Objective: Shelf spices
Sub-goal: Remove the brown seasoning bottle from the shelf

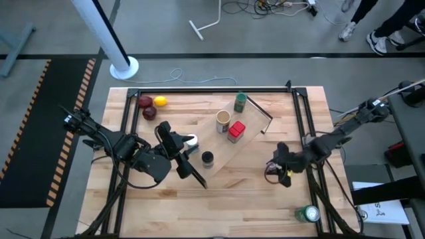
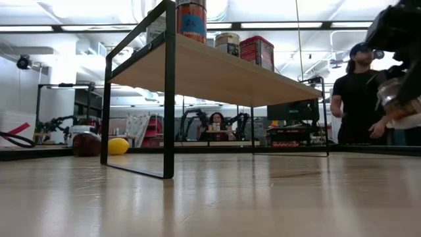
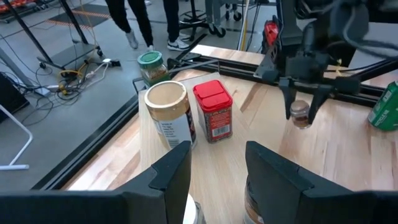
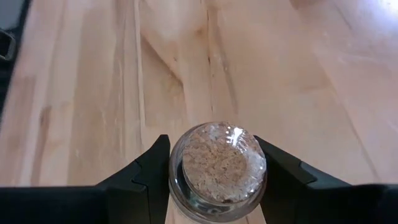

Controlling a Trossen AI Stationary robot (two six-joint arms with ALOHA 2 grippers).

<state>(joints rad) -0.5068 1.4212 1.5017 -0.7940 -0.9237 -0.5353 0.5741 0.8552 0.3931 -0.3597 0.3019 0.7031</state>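
Note:
The shelf [image 1: 229,156] lies slanted across the middle of the table, standing on thin black bars [image 2: 169,99]. On its plank stand the green-lidded jar [image 1: 240,102], the tan cylinder [image 1: 223,121], the red box [image 1: 236,131] and the black-capped jar [image 1: 207,159]. The white-capped jar [image 1: 190,141] stands at the plank's left end, right beside my left gripper [image 1: 179,151]. That gripper is open and points along the plank [image 3: 224,162]; whether it touches that jar I cannot tell. My right gripper [image 1: 282,172], to the right of the shelf, is shut on the tiny grey-capped jar [image 4: 217,165]. My right gripper pinches the tiny jar between its two fingers [image 4: 152,171], one on each side of its glass wall [image 4: 177,168]. The fingers come from above, pointing down. The jar is upside down with its base [image 3: 301,120] upward, lifted clear of the table [image 2: 398,105].
Red and yellow fruit [image 1: 151,106] lie near the far left corner. The green-and-white can [image 1: 307,214] stands at the near right corner. A black frame [image 1: 199,89] runs along the table's far and right sides. People [image 2: 358,99] stand in the room behind.

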